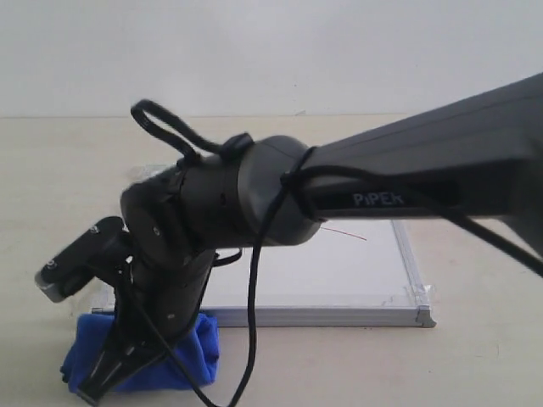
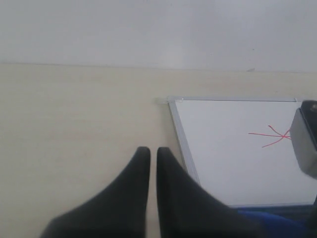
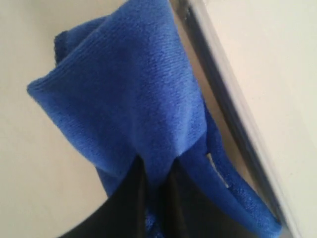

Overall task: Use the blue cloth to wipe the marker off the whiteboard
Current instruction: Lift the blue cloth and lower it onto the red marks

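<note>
The whiteboard (image 1: 339, 271) lies flat on the table, and the big dark right arm hides most of it. A thin red stroke of the marker (image 1: 344, 233) shows under the arm; its small star shape (image 2: 277, 135) is plain in the left wrist view. The blue cloth (image 1: 191, 348) sits bunched on the table just off the board's near left corner. My right gripper (image 3: 156, 168) reaches across and is shut on a fold of the blue cloth (image 3: 129, 89), beside the board's frame (image 3: 223, 99). My left gripper (image 2: 149, 151) is shut on nothing, over bare table left of the whiteboard (image 2: 223, 158).
The right arm (image 1: 399, 195) stretches from the right edge across the board. Its wrist camera (image 1: 64, 275) juts out to the left above the cloth. A pale wall stands behind the beige table (image 1: 68, 170).
</note>
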